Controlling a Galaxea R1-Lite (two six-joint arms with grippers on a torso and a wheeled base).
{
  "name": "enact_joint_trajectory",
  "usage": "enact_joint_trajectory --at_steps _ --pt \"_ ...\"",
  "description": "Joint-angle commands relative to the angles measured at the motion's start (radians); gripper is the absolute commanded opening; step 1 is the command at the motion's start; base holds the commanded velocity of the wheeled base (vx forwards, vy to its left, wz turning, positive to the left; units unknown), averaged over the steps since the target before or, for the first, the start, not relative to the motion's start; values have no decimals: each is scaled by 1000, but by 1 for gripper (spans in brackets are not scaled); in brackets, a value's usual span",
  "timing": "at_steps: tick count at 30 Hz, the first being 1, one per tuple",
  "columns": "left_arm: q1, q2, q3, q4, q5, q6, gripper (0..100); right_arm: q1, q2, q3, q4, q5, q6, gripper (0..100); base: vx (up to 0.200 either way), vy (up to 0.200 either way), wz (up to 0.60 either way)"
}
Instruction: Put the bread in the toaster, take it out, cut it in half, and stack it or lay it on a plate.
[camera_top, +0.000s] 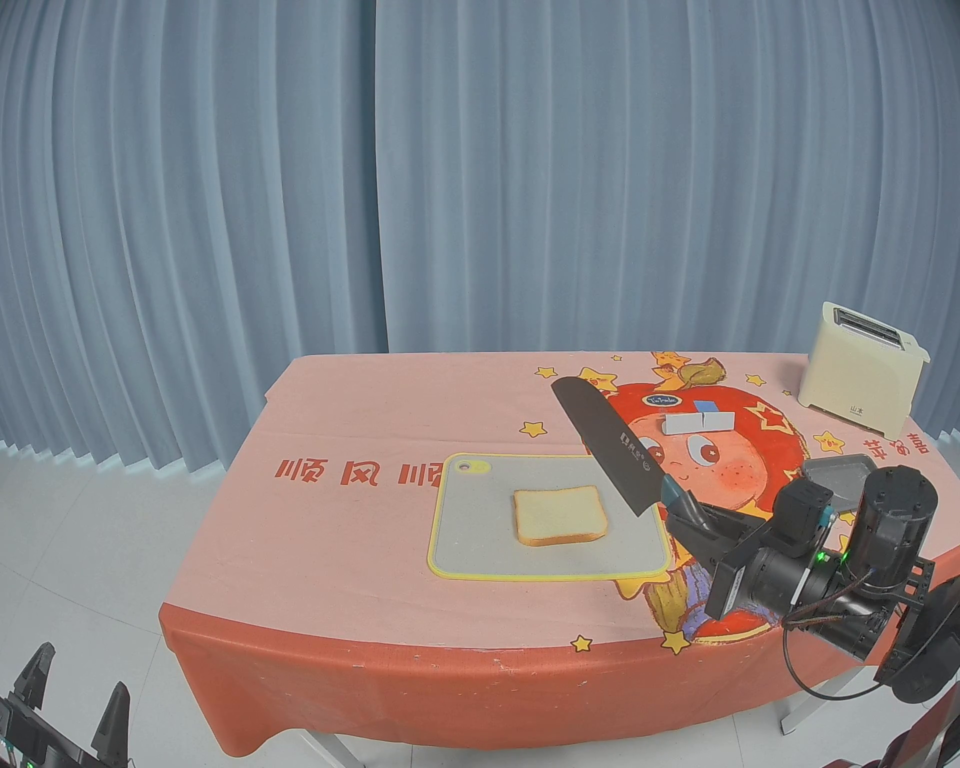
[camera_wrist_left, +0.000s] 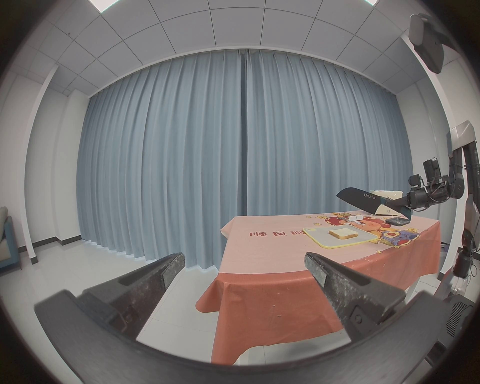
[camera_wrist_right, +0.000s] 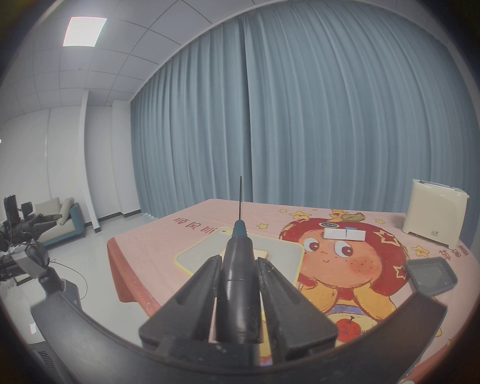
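The bread (camera_top: 560, 515), a single pale slice with a brown crust, lies flat on the grey cutting board (camera_top: 470, 540), a little right of the board's middle. The slice is whole. The board has a yellow rim and lies on the desk (camera_top: 340, 560), which is covered by a pink cloth with a cartoon face printed to the right of the board.

The right pincer (camera_top: 692, 512) hangs just off the board's right edge, clenched on the handle of a knife (camera_top: 610, 445). The dark blade is up in the air and tilted. It slants from the handle over the board's far right corner, with its tip pointing away from the robot. The blade is apart from the bread and from the board.

The toaster (camera_top: 862, 370), cream-coloured and upright, stands well to the right of the board at the far edge of the desk. A grey squarish plate (camera_top: 840, 475) lies to the right of the board, nearer to it than the toaster. A small white block (camera_top: 697, 421) lies beyond the board's far right corner.

The left pincer (camera_wrist_left: 244, 262) is released, with its fingers spread wide and nothing between them. It hangs off the desk, well to the left of the board and nearer the robot.
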Motion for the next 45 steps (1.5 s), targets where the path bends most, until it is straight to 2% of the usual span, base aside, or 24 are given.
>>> enact_joint_trajectory --at_steps 1,5,7,9,10,12,15,18,20,23,29,32,36,39,45 --pt "1 0 18 0 0 0 100 9 -17 -1 1 1 -2 0 0 0 0" --pt "1 0 18 0 0 -1 100 0 -34 -9 0 27 -1 0 0 0 0" --pt "1 0 18 0 0 0 100 -5 -34 -20 0 65 1 0 0 0 0" --pt "1 0 18 0 0 0 100 -11 -34 -21 0 84 13 0 0 0 0" --pt "1 0 18 0 0 0 100 -17 -34 -29 0 95 41 0 0 0 0" --pt "1 0 18 0 0 0 100 -11 -34 -43 0 93 59 0 0 0 0" --pt "-1 0 18 0 -3 2 100 -9 -25 -103 23 96 58 0 0 0 0" --pt "-2 0 18 1 -4 2 100 -19 -17 -176 63 124 53 0 0 0 0" --pt "-2 0 18 1 -3 2 100 -20 -25 -282 204 139 44 0 0 0 0" --pt "-1 0 18 0 -3 2 100 -19 -35 -337 322 139 47 0 0 0 0" --pt "-2 0 18 -5 0 2 100 -5 -72 -277 359 118 41 0 0 0 0" --pt "-2 0 18 -5 2 2 100 -9 -74 -273 362 82 39 0 0 0 0" --pt "-1 0 18 -5 5 -1 100 7 -68 -270 362 6 38 0 0 0 0" --pt "-1 2 18 -5 5 0 100 38 -69 -259 362 6 41 0 0 0 0" --pt "-1 2 18 -5 3 0 100 40 -54 -225 363 18 39 0 0 0 0"
